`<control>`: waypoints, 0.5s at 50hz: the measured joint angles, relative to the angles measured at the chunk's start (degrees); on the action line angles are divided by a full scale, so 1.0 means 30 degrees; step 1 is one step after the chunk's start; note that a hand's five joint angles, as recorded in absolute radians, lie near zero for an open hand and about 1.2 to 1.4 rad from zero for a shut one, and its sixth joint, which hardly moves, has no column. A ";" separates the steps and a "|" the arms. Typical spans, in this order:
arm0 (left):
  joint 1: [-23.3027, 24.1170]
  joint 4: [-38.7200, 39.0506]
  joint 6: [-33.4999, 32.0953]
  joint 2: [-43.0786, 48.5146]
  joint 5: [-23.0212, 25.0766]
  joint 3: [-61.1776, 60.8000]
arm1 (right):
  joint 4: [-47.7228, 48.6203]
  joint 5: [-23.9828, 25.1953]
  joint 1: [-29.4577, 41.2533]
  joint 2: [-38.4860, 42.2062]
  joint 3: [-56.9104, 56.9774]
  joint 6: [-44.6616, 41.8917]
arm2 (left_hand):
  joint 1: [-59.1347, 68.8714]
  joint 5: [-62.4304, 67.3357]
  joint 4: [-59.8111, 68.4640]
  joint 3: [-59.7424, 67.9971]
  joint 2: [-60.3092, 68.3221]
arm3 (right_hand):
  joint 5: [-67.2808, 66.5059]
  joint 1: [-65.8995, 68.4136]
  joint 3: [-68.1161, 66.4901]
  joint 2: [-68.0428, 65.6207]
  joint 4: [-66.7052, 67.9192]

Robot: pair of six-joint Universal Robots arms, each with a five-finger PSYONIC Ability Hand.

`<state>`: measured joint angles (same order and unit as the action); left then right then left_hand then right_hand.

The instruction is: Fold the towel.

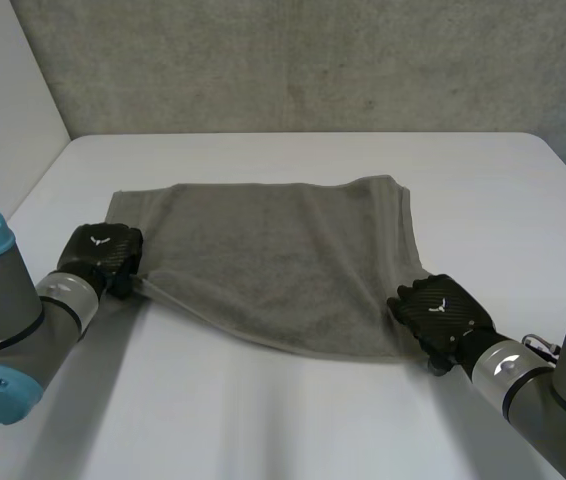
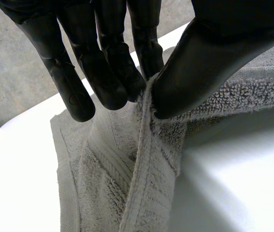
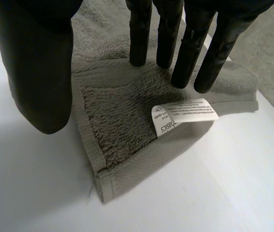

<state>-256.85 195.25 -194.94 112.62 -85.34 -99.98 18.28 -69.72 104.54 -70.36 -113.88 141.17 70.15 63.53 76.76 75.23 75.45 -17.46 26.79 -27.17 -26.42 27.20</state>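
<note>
A grey towel [image 1: 273, 260] lies spread flat on the white table [image 1: 293, 420]. My left hand [image 1: 103, 255] is at the towel's near left corner. In the left wrist view its thumb [image 2: 209, 58] and fingers [image 2: 108, 72] pinch a raised fold of the towel's [image 2: 103, 183] edge. My right hand [image 1: 441, 315] is at the near right corner. In the right wrist view its straight fingers [image 3: 185, 58] rest on the towel's [image 3: 122, 116] corner by a white label [image 3: 185, 113]. Its thumb [image 3: 40, 72] stands apart, beside the cloth's edge.
A rough concrete wall [image 1: 313, 60] rises behind the table's far edge. Bare white tabletop lies in front of the towel and on both sides of it.
</note>
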 measured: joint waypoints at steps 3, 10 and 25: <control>0.0007 0.0000 0.0001 0.0008 0.0000 -0.0009 | 0.0194 -0.0035 0.0033 0.0312 0.0134 0.0000 | 0.0000 0.0002 0.0000 0.0000 0.0000 | -0.0513 0.0662 -0.0542 -0.0563 0.0525; 0.0012 -0.0006 0.0000 0.0006 -0.0003 -0.0013 | 0.0730 -0.0079 0.0064 0.0640 0.0397 0.0024 | 0.0000 0.0003 0.0000 0.0000 0.0000 | -0.3958 0.4262 -0.4143 -0.4337 0.4126; -0.0112 -0.0067 -0.0029 -0.0691 0.0010 0.0221 | 0.0489 -0.0537 0.0112 -0.0179 0.2444 0.1095 | 0.0000 0.0002 0.0000 0.0002 0.0002 | -1.6092 1.5973 -1.6204 -1.5697 1.6417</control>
<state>-257.19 195.05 -195.03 110.55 -85.31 -99.32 19.75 -71.33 104.88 -70.90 -106.55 144.45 70.15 63.53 76.76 75.23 75.46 -65.74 74.71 -75.78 -73.51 76.45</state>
